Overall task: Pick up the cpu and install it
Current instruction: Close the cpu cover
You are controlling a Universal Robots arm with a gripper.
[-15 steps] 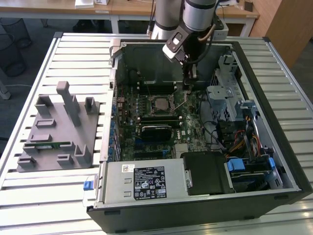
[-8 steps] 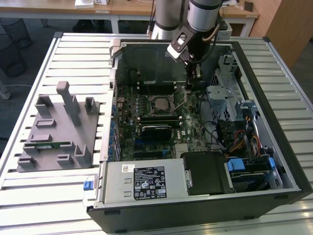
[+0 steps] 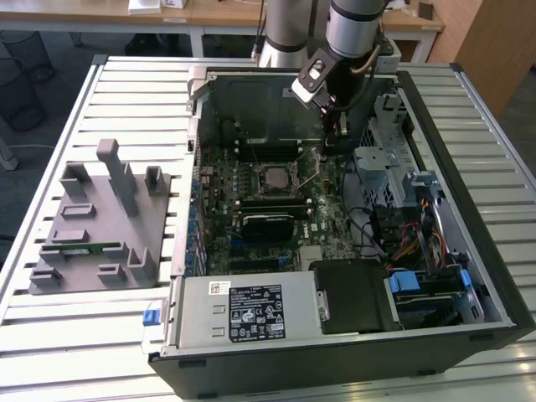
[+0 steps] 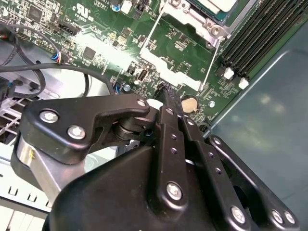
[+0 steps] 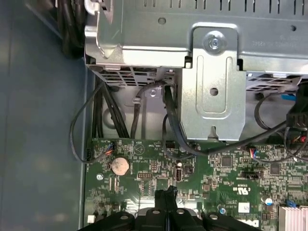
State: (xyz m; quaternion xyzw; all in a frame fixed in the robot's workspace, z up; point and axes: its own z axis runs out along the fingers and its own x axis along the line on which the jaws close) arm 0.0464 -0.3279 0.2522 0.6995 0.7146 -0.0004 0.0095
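Just beside the seated cpu point(image 3: 275, 176), the gripper point(image 3: 326, 149) is held closed on nothing; pressure should be applied slowly.

A robotics lab or test workshop, set up in an office-like room; a slatted metal table point(image 3: 50, 335) carries an opened computer case point(image 3: 335, 356) and a grey moulded parts fixture point(image 3: 100, 218); a robot arm point(image 3: 356, 25) hangs over the case; wooden desks point(image 3: 226, 12) and a wire wastebasket point(image 3: 21, 59) stand behind.
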